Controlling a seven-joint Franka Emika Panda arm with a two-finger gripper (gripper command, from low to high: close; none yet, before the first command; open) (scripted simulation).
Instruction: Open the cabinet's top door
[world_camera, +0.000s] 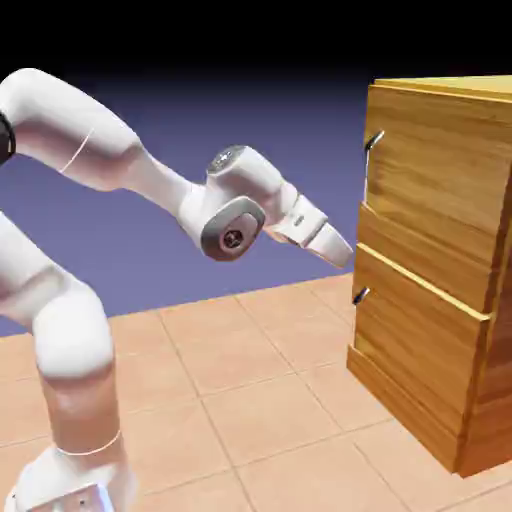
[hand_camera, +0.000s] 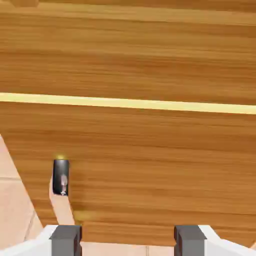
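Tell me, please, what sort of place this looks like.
Probably a simulated robot test scene: a white arm faces a wooden cabinet on a tiled floor, before a plain blue-violet backdrop.

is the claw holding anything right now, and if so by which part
Nothing is held: the claw is open, its fingertips wide apart with only wood and floor tiles showing between them, and the lower handle sits off to one side.

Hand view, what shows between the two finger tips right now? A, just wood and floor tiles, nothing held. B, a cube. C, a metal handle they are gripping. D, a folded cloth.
A: the fingertips stand wide apart, with only the wood front and floor tiles showing between them.
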